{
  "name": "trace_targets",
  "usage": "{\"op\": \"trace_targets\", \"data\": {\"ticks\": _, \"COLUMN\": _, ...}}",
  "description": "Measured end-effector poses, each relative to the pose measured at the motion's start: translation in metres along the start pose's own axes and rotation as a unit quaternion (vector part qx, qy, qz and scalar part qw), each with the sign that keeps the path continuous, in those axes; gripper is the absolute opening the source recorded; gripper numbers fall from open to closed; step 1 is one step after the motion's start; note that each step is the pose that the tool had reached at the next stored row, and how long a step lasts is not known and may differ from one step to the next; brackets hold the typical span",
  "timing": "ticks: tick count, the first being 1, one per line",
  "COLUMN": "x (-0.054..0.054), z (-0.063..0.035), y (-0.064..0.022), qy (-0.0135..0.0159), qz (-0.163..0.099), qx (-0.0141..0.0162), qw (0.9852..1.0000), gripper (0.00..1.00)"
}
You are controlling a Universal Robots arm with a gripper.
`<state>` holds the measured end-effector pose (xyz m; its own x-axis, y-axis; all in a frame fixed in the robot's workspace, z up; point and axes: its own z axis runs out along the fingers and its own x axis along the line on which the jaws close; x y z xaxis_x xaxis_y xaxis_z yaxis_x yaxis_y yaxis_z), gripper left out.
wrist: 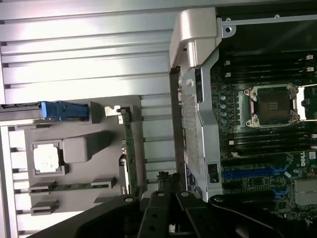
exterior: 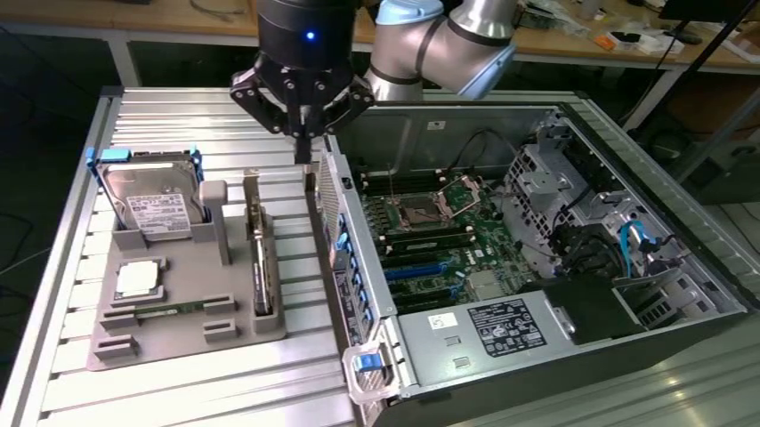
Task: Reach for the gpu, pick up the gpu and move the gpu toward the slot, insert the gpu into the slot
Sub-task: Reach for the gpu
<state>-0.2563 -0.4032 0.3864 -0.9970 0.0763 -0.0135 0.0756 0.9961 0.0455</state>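
The gripper (exterior: 305,149) is pinched shut and holds nothing. It hangs over the table (exterior: 178,116), just above one end of the open computer case's (exterior: 464,116) side wall. The gpu (exterior: 259,267) stands on its thin edge in a grey holder (exterior: 178,336) - apart from the gripper and not touching it, at the holder's side closest to the case. A silver hard drive (exterior: 149,209) stands at the holder's other side, towards the table's edge at the exterior view's left. The table is silver metal with long grooves - the case lies on it, open, with its green board (exterior: 440,222) showing. Wooden benches (exterior: 178,18) stand behind the table.
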Motion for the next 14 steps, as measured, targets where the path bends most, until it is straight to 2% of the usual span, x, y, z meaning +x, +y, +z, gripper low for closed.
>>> {"op": "trace_targets", "data": {"ticks": 5, "x": 0.022, "z": 0.0038, "y": -0.0020, "qy": 0.0011, "qz": 0.000, "qx": 0.0001, "qw": 1.0000, "gripper": 0.11}}
{"op": "trace_targets", "data": {"ticks": 14, "x": 0.054, "z": 0.0107, "y": -0.0051, "qy": 0.0077, "qz": 0.000, "qx": 0.0006, "qw": 1.0000, "gripper": 0.11}}
